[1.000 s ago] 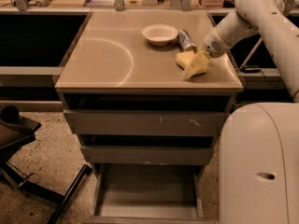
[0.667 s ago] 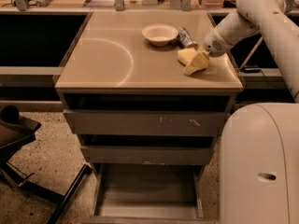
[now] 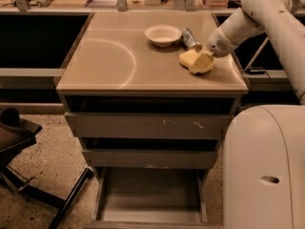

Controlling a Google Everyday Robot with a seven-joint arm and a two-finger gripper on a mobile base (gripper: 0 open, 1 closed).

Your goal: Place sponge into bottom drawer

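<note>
The pale yellow sponge (image 3: 189,58) is at the right side of the cabinet top (image 3: 105,56), just in front of the silver can. My gripper (image 3: 204,61) comes in from the right on the white arm and is shut on the sponge's right end, holding it at or just above the surface. The bottom drawer (image 3: 152,194) is pulled open below, showing a plain grey floor with nothing in it.
A white bowl (image 3: 163,35) and a silver can (image 3: 191,38) lie behind the sponge. Two upper grey drawers (image 3: 147,125) are closed. My white base (image 3: 267,171) fills the lower right. A dark chair base (image 3: 28,175) stands at the lower left.
The gripper has closed on the sponge. Nothing else has moved.
</note>
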